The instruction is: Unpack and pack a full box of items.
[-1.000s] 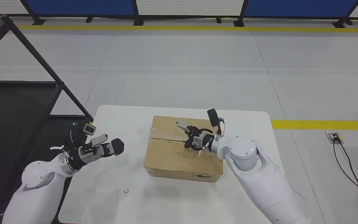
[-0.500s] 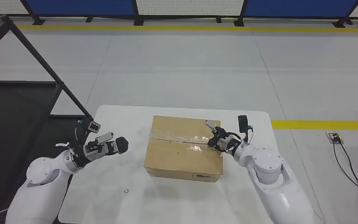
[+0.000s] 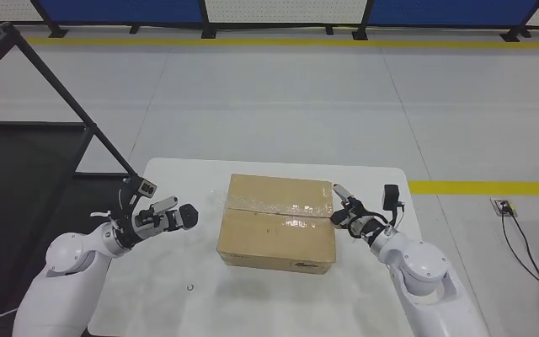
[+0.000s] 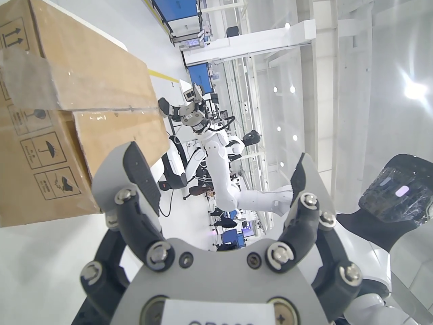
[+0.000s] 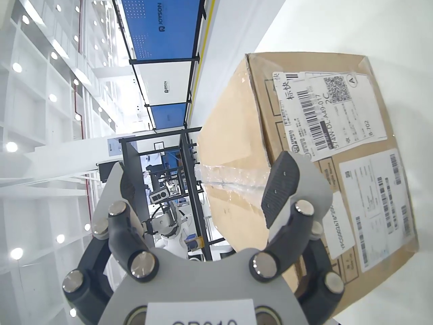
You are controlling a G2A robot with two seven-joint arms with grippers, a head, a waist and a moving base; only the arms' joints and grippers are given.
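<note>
**Sealed box mid-table, both grippers open beside it**

Nearest us, a small dark loop lies on the white table. Further in, our left gripper hangs over the table to the left of the cardboard box, apart from it. Its fingers are spread with nothing between them. Our right gripper sits just beside the box's right end, by the taped seam, fingers likewise spread and holding nothing. We cannot tell whether it touches the cardboard. The box stands at the table's middle, flaps closed under clear tape, with white labels on its right end. Beyond the table run a yellow floor line and blue panels.
</note>
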